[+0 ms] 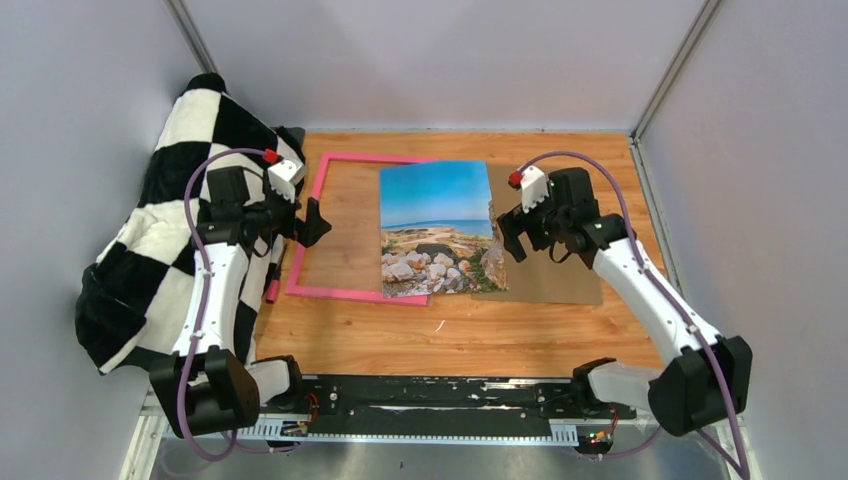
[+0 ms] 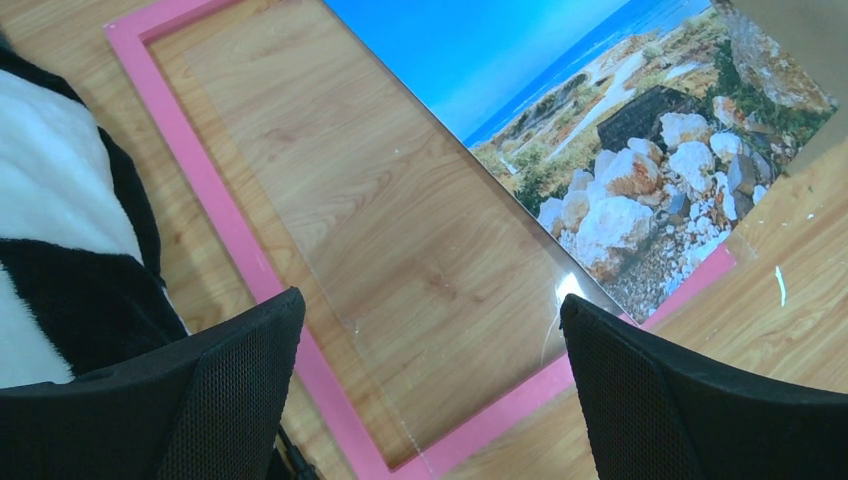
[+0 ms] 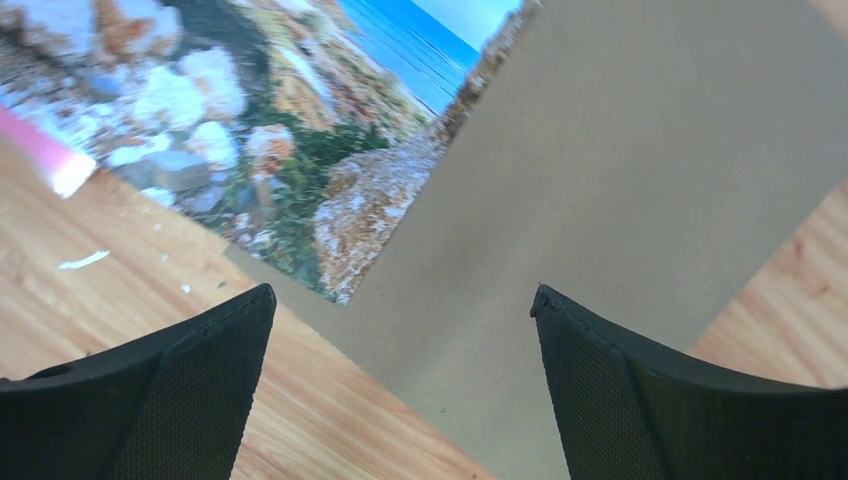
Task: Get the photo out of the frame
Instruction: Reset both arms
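Wooden table [image 1: 450,335], grey walls on three sides. The photo [image 1: 437,225], blue sky, turquoise sea and pale stones, lies flat across the right side of the pink frame [image 1: 322,190], its right edge meeting a brown cardboard sheet [image 1: 555,270]. My left gripper [image 2: 430,315] and right gripper [image 3: 403,300] both gape, holding nothing. A checkered blanket [image 1: 160,230] lies beside the frame.
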You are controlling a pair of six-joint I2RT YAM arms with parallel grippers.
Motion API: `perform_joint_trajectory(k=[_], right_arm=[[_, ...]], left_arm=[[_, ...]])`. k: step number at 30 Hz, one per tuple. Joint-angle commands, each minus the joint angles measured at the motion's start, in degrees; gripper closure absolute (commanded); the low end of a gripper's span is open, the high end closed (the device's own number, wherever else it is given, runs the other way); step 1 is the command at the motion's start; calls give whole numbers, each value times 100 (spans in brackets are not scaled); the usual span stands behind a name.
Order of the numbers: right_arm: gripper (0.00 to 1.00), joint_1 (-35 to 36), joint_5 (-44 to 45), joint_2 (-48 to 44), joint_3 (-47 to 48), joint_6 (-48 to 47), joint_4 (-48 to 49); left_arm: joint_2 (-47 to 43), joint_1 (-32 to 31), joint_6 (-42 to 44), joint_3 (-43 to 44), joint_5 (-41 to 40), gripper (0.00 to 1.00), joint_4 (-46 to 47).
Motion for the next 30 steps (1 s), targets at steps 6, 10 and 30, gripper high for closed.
perform_joint_trajectory(k=[6,10,30], right_arm=[[0,-28,-1486,-1829,-429,-872,109],[0,-28,-1266,-2735,-439,-690,150],[0,-29,-1084,-4703,-463,-796,-252]], left_arm=[[-63,-622,210,111,-772,0,-200],[-160,-810,334,166,-674,0,-355],[-2439,-819,525,58,-176,0,-905]])
